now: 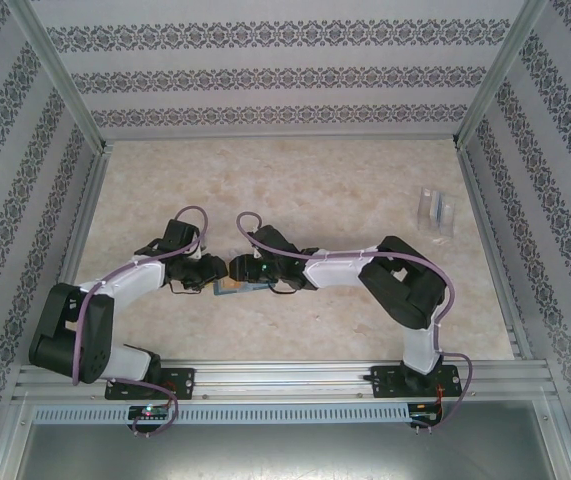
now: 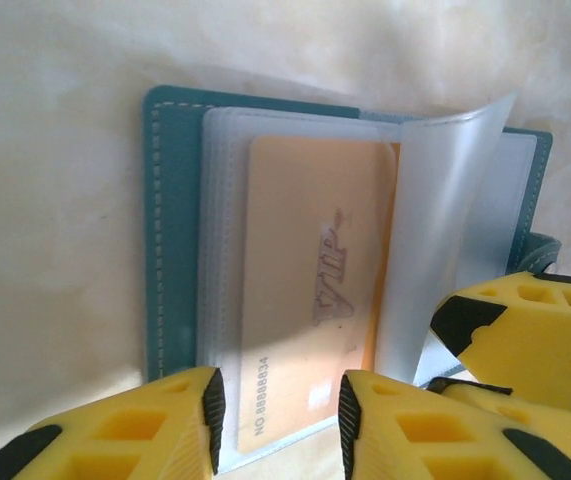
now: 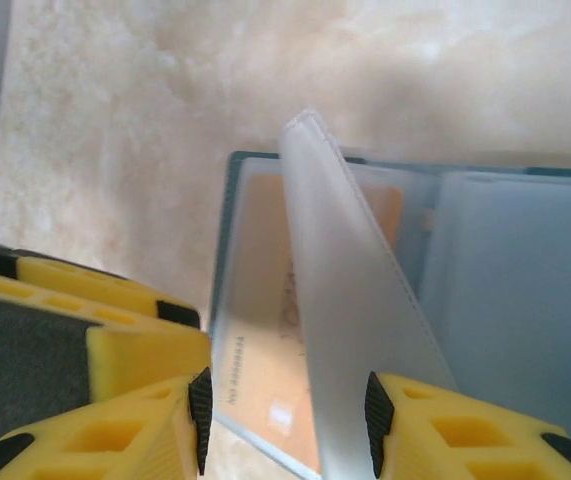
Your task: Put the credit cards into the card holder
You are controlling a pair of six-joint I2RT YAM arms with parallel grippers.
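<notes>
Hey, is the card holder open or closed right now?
Open. The teal card holder lies spread, one clear sleeve standing up, an orange card showing inside a pocket.

card holder [image 1: 231, 287], mostly hidden from above; card [image 2: 305, 290], edge behind sleeve [image 2: 445, 220]

Worktop [image 1: 295, 180]: pale beige, marbled, matte.
Card holder [image 2: 170, 230]: teal, lying open and flat on worktop, near centre toward 8 o'clock.
Clear plastic stand [image 1: 435, 210]: toward 3 o'clock, near right edge, well apart from card holder.
</notes>
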